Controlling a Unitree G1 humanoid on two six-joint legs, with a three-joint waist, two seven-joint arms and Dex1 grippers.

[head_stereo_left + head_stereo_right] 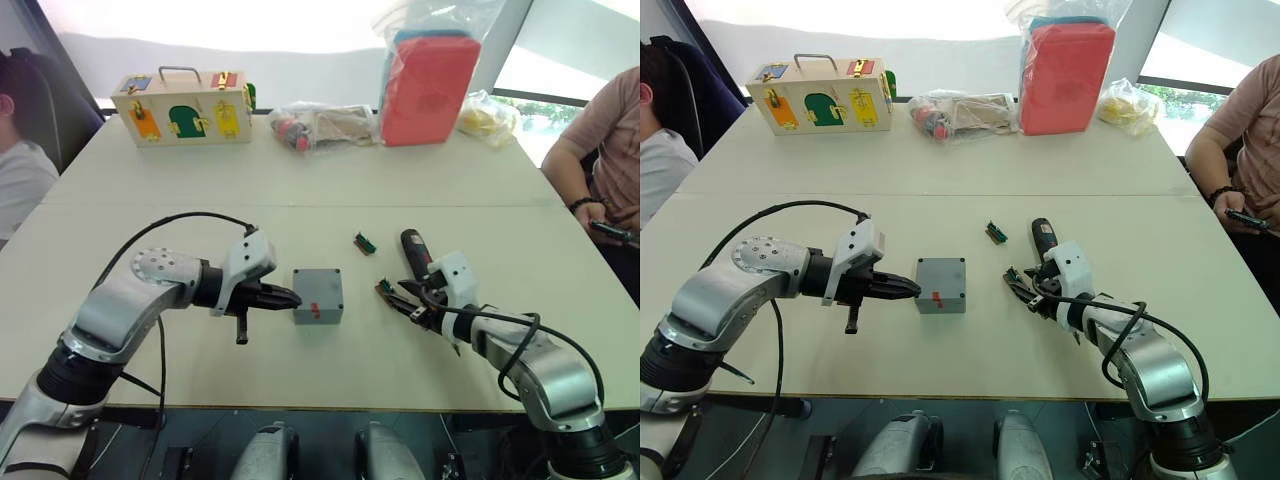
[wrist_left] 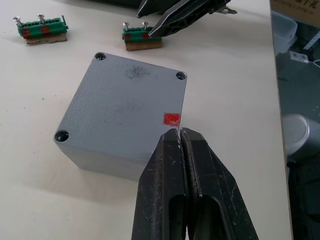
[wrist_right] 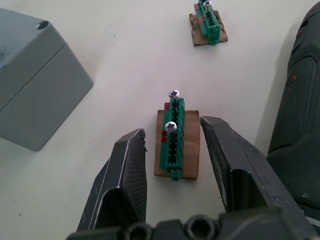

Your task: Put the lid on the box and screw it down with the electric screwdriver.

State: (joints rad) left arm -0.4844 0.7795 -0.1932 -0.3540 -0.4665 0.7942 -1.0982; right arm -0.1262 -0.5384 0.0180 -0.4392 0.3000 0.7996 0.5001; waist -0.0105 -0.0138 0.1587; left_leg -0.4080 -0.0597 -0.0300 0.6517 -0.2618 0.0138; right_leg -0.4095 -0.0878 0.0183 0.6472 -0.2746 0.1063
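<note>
Touching box (image 2: 125, 120), left hand (image 2: 181, 137)

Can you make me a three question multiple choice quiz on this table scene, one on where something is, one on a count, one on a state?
1. Where does the dark pen-shaped electric screwdriver lie?
A. beside the right gripper
B. on the wooden latch box
C. under the grey box

2. How many screws stand in the green terminal strip between the right gripper's fingers?
A. none
B. two
C. five

3. How is the left gripper?
A. wide open
B. shut at the square grey plastic box
C. holding the screwdriver

Answers: 1 A, it lies on the table next to the right gripper. 2 B, two screw heads show. 3 B, its fingers meet by the red mark.
</note>
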